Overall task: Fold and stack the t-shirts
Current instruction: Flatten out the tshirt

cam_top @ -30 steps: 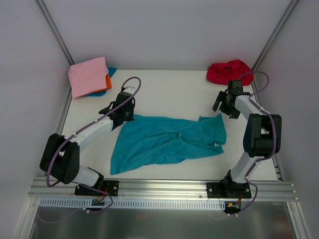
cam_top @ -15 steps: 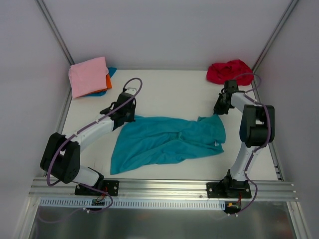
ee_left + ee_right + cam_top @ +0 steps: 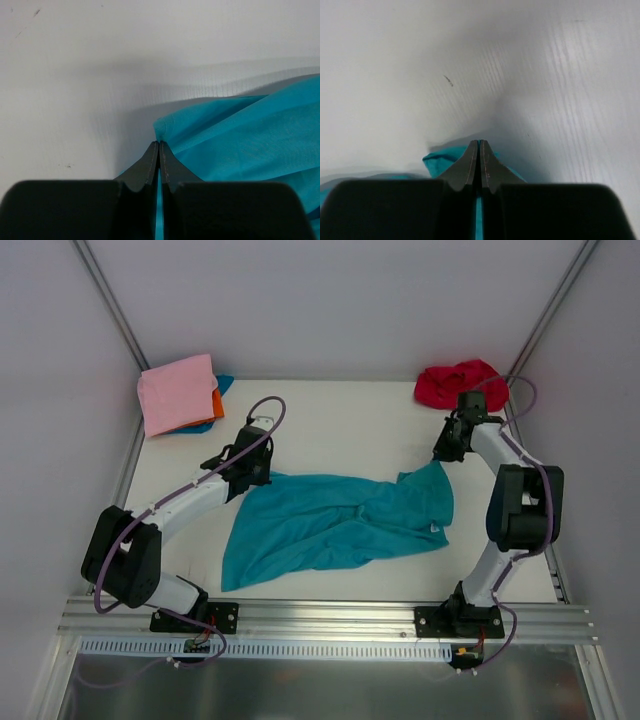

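A teal t-shirt (image 3: 330, 520) lies spread and wrinkled across the middle of the white table. My left gripper (image 3: 252, 478) is shut on its far left corner; in the left wrist view teal cloth (image 3: 235, 135) shows between the pinched jaws of that gripper (image 3: 159, 144). My right gripper (image 3: 441, 457) is shut on the shirt's far right corner, which is lifted slightly; the right wrist view shows the teal cloth (image 3: 442, 160) bunched beside that gripper (image 3: 479, 142). A red t-shirt (image 3: 458, 383) lies crumpled at the back right. A folded pink t-shirt (image 3: 177, 392) tops orange (image 3: 216, 400) and blue (image 3: 224, 384) ones at the back left.
White walls with metal corner posts (image 3: 110, 300) close in the table on three sides. A metal rail (image 3: 330, 615) carrying both arm bases runs along the near edge.
My right gripper moved down onto the teal shirt's far right corner and closed on it, then raised that corner a little. The left arm kept still, holding its corner.
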